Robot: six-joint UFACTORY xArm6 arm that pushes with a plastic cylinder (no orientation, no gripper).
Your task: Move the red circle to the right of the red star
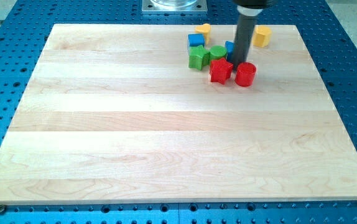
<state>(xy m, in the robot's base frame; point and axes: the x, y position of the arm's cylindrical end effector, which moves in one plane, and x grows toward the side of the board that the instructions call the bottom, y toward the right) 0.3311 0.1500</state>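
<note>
The red star [221, 70] lies near the view's top, right of centre. The red circle [245, 74] stands just to its right, a small gap between them. My tip [239, 62] is down on the board right behind that gap, touching or almost touching the red circle's upper left edge. The dark rod rises from there to the view's top and hides most of a blue block [229, 48].
A green star [198, 57] and a green circle [217, 51] sit left of the red star. A blue cube [195, 40] and a yellow block [203, 29] lie behind them. Another yellow block [262, 35] lies at the top right. The wooden board [166, 137] fills the view.
</note>
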